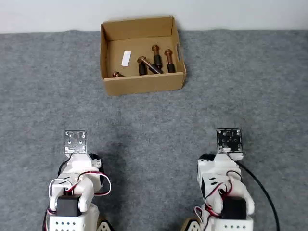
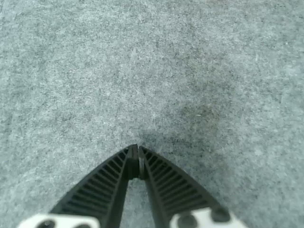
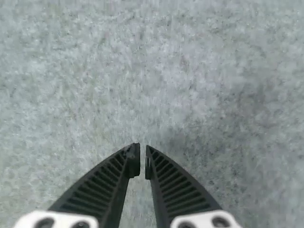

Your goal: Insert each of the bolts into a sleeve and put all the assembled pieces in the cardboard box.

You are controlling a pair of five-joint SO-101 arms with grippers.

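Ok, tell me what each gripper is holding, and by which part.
Nothing is held: the left gripper and the right gripper are both shut and empty.

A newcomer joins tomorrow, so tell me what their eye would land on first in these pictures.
The cardboard box at the far middle of the grey mat draws the eye, with several bolts in dark sleeves and a white slip inside. On the near side, the left gripper and right gripper hang shut over bare mat.

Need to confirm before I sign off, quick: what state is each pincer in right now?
Left pincer: closed, holding nothing.
Right pincer: closed but for a sliver between the tips, holding nothing.
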